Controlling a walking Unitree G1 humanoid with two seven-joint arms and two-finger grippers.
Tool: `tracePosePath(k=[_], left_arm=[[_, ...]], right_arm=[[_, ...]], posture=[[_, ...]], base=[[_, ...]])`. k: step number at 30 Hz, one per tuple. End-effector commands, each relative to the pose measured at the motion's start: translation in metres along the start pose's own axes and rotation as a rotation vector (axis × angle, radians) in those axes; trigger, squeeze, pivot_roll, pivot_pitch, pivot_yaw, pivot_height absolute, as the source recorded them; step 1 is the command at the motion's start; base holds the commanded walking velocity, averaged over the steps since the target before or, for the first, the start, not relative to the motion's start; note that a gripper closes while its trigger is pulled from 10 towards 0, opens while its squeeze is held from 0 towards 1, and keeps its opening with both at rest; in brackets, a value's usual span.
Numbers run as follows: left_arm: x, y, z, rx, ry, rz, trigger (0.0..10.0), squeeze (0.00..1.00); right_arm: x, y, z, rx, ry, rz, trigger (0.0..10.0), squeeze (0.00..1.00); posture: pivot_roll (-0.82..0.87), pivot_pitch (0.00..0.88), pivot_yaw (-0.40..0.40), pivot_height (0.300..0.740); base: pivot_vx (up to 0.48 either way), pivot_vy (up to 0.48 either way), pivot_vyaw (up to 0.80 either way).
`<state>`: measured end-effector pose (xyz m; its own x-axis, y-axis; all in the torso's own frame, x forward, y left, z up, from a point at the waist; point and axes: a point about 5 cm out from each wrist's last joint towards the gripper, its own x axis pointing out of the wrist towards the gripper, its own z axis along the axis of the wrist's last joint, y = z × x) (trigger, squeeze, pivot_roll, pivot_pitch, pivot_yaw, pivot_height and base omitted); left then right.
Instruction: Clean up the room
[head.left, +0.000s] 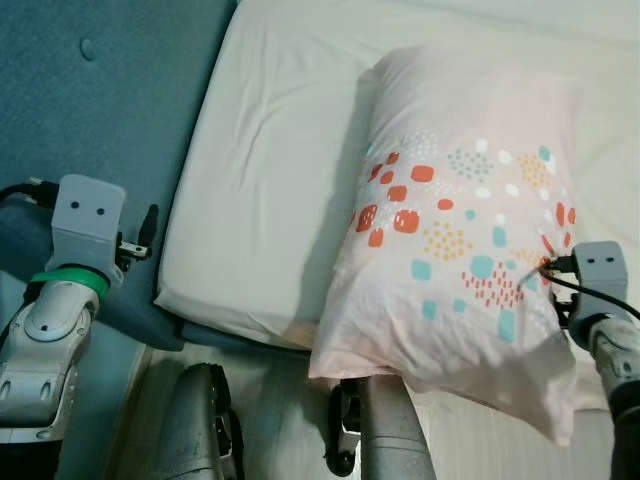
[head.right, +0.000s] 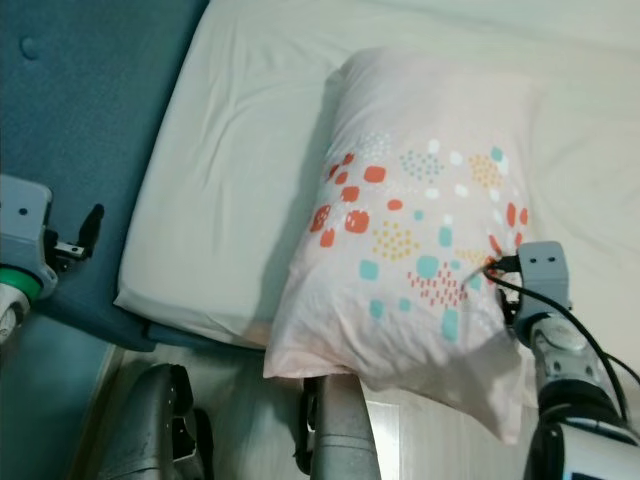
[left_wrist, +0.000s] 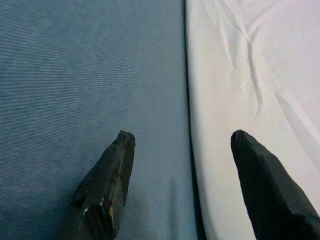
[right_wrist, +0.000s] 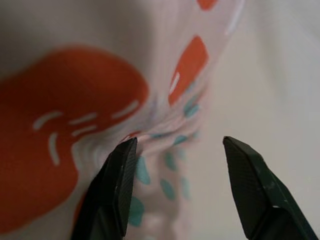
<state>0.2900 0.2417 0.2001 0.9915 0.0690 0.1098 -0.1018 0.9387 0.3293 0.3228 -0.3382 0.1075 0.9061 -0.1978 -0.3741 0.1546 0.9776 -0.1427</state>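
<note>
Seemingly midway, the pillow (head.left: 460, 230) lies on the bed (head.left: 270, 150) overhanging its near edge, needing straightening, with right hand (right_wrist: 175, 185) and left hand (left_wrist: 182, 185) both wide, empty.

pillow (head.left: 455, 215): I see pale pink with orange, teal, yellow and white spots
sheet (head.left: 270, 150): I see plain cream-white
headboard (head.left: 100, 100): I see blue fabric
left gripper (left_wrist: 182, 150) fingers (left_wrist: 107, 185): I see black

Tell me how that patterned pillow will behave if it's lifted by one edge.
The pillow looks plump and wrinkled, so it will probably sag and fold. It likely weighs little for its bulk. Its near end already overhangs the mattress, so a push may slide it off.
</note>
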Motion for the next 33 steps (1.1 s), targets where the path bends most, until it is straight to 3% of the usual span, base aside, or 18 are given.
tracePosePath(k=[1,5,8,10,11,12,15,17,18,20,21,22,23,24,27,29,32,33], left_arm=[[-0.001,0.004,-0.001,-0.007,0.014,0.014,10.0,0.0],[0.0,0.008,0.005,-0.015,-0.002,0.028,10.0,0.0],[0.0,0.008,0.007,-0.018,-0.007,0.03,10.0,0.0],[0.002,0.007,0.015,-0.031,-0.029,0.03,10.0,0.0],[0.002,0.007,0.015,-0.031,-0.029,0.03,10.0,0.0],[0.003,0.007,0.021,-0.038,-0.046,0.032,10.0,0.0],[0.004,0.008,0.028,-0.046,-0.064,0.034,10.0,0.0],[0.008,0.011,0.052,-0.066,-0.138,0.039,10.0,0.0],[0.008,0.011,0.052,-0.066,-0.138,0.039,10.0,0.0],[0.011,0.014,0.082,-0.085,-0.242,0.005,10.0,0.0],[0.011,0.014,0.082,-0.085,-0.242,0.005,10.0,0.0],[0.012,0.015,0.097,-0.098,-0.298,-0.037,10.0,0.0],[0.012,0.015,0.097,-0.098,-0.298,-0.037,10.0,0.0],[0.004,0.018,0.136,-0.13,-0.429,-0.239,10.0,0.0],[0.0,0.019,0.147,-0.142,-0.466,-0.313,10.0,0.0],[-0.009,0.025,0.166,-0.163,-0.522,-0.412,10.0,0.0],[-0.013,0.029,0.175,-0.174,-0.542,-0.456,10.0,0.0],[-0.014,0.027,0.175,-0.188,-0.539,-0.476,10.0,0.0]], right_arm=[[0.002,0.018,-0.012,0.098,0.045,0.115,10.0,0.0],[0.01,0.048,0.012,0.158,-0.045,0.284,10.0,0.0],[0.013,0.057,0.026,0.188,-0.1,0.328,10.0,0.0],[0.016,0.084,0.074,0.304,-0.259,0.439,10.0,0.0],[0.016,0.084,0.074,0.304,-0.259,0.439,10.0,0.0],[0.016,0.102,0.098,0.35,-0.329,0.508,10.0,0.0],[0.014,0.121,0.118,0.362,-0.375,0.573,10.0,0.0],[0.002,0.178,0.154,0.324,-0.437,0.77,10.0,0.0],[0.002,0.178,0.154,0.324,-0.437,0.77,10.0,0.0],[-0.017,0.23,0.176,0.267,-0.478,0.973,10.0,0.0],[-0.017,0.23,0.176,0.267,-0.478,0.973,10.0,0.0],[-0.028,0.252,0.182,0.241,-0.492,1.072,10.0,0.0],[-0.028,0.252,0.182,0.241,-0.492,1.072,10.0,0.0],[-0.055,0.299,0.183,0.155,-0.507,1.333,10.0,0.0],[-0.064,0.311,0.181,0.126,-0.51,1.418,10.0,0.0],[-0.077,0.324,0.177,0.093,-0.535,1.562,10.0,0.0],[-0.08,0.32,0.18,0.092,-0.588,1.593,10.0,0.0],[-0.079,0.31,0.186,0.114,-0.643,1.575,10.0,0.0]], posture=[[0.05,0.316,0.02,0.615],[0.06,0.317,0.022,0.615],[0.06,0.317,0.022,0.615],[0.07,0.313,0.022,0.615],[0.07,0.313,0.022,0.615],[0.07,0.312,0.021,0.615],[0.08,0.303,0.017,0.615],[0.09,0.291,0.006,0.615],[0.09,0.291,0.006,0.615],[0.09,0.286,0.0,0.615],[0.09,0.286,0.0,0.615],[0.09,0.281,-0.003,0.615],[0.09,0.281,-0.003,0.615],[0.1,0.274,-0.01,0.615],[0.1,0.274,-0.01,0.615],[0.1,0.27,-0.013,0.615],[0.09,0.266,-0.009,0.615],[0.07,0.263,-0.004,0.615]], base=[[0.0,0.0,0.0],[0.0,0.0,0.0],[0.0,0.0,0.0],[0.0,0.0,0.0],[0.0,0.0,0.0],[0.0,0.0,0.0],[0.0,0.0,0.0],[0.0,0.0,0.0],[0.0,0.0,0.0],[0.0,0.0,0.0],[0.0,0.0,0.0],[0.0,0.0,0.0],[0.0,0.0,0.0],[0.0,0.0,0.0],[0.0,0.0,0.0],[0.0,0.0,0.0],[0.0,0.0,0.0],[0.0,0.0,0.0]])
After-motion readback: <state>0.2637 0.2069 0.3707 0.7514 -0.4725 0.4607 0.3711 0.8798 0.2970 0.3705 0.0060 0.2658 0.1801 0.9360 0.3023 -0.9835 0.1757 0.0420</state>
